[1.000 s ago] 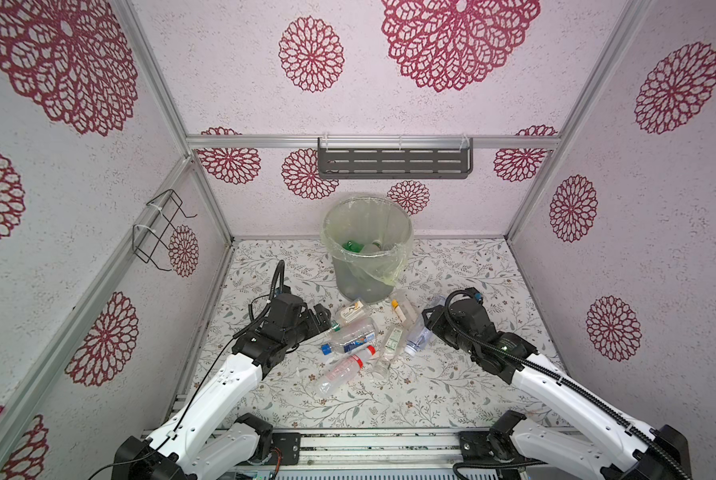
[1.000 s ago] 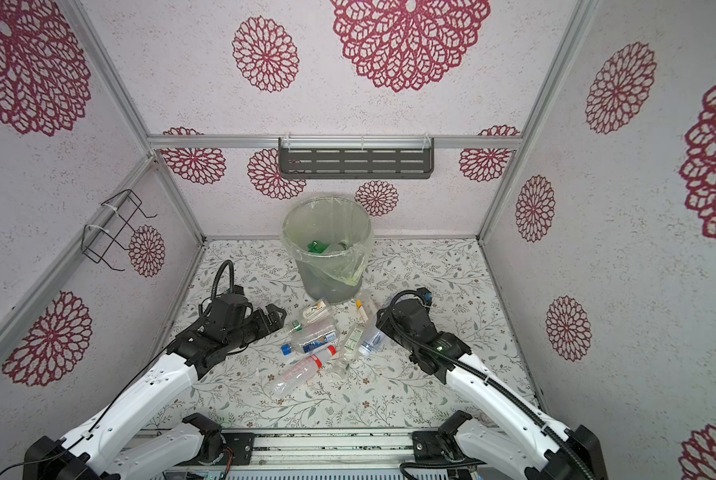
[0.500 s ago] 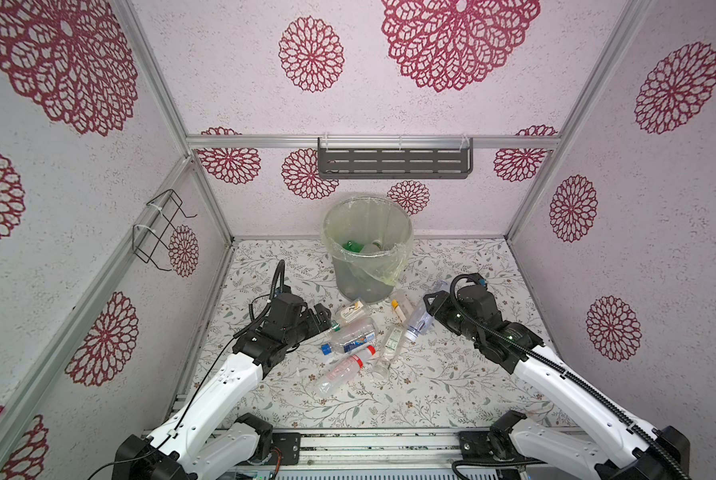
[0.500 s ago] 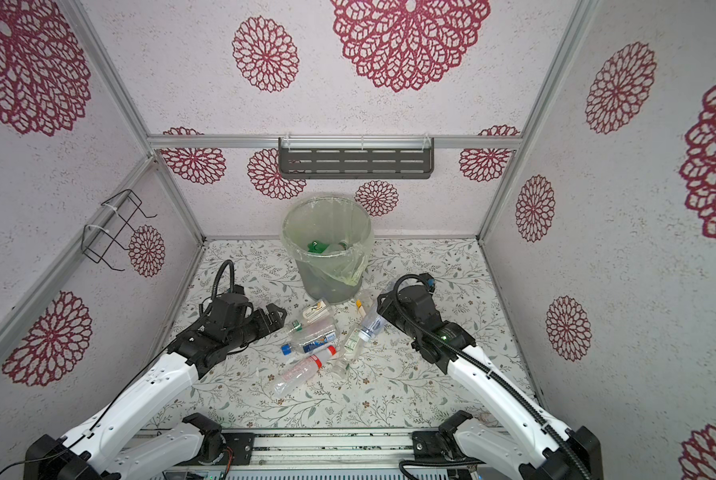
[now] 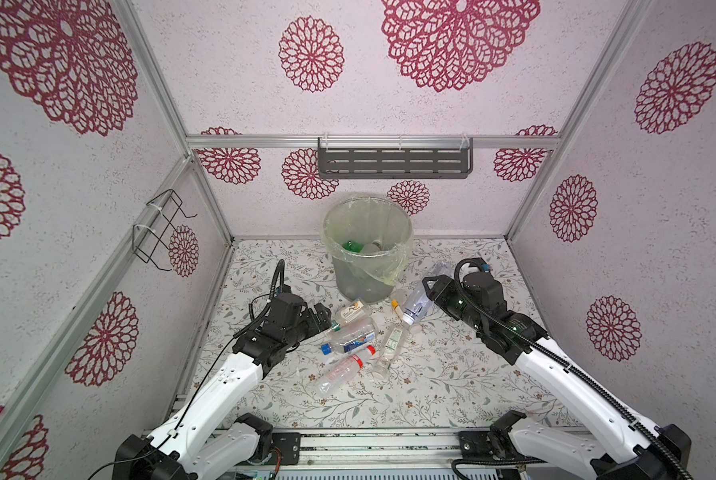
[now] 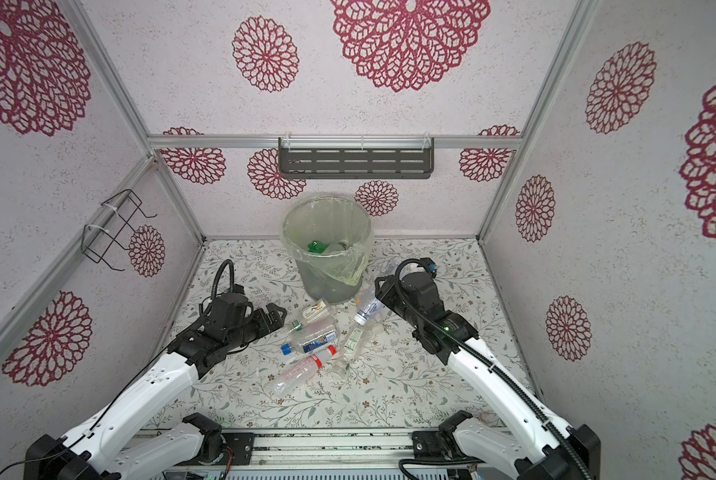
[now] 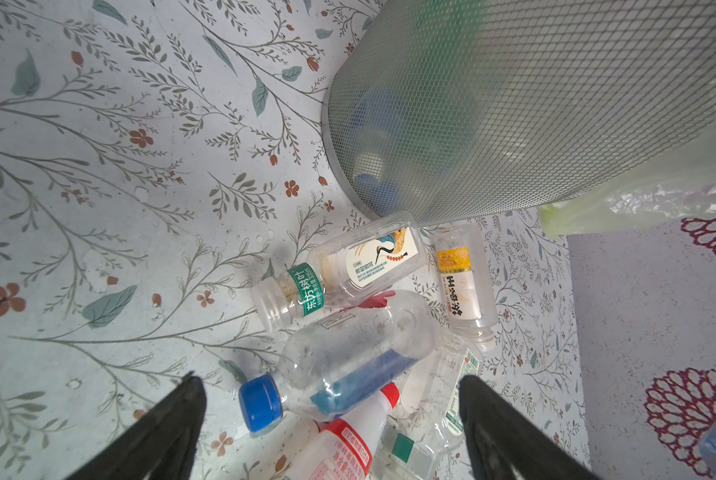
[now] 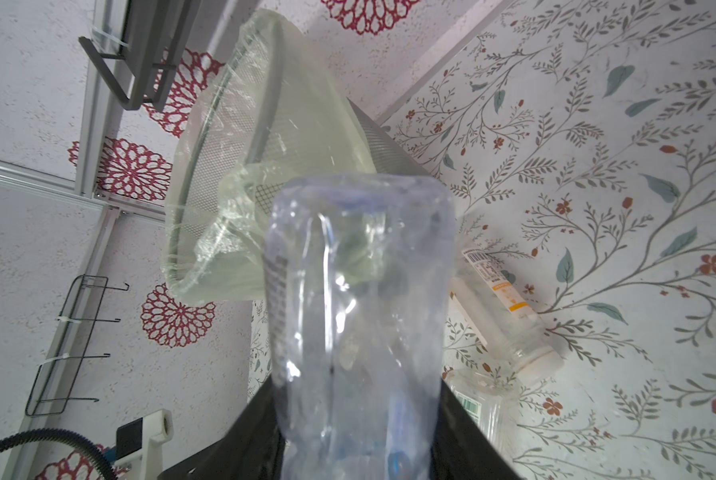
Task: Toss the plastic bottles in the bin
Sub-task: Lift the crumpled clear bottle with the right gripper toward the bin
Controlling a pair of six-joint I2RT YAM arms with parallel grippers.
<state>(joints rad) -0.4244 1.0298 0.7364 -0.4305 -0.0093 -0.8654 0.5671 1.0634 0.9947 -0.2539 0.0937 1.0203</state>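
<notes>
The left gripper (image 5: 322, 314) hung low, jaws wide and empty, arm stretched forward, seemingly lined up on loose bottles (image 5: 350, 337) lying on the desk (image 5: 452, 374) before the bin (image 5: 364, 282). The right gripper (image 5: 428, 291), arm angled up beside the bin, was clamped on a clear bottle (image 5: 418, 303), likely to drop it in.
</notes>
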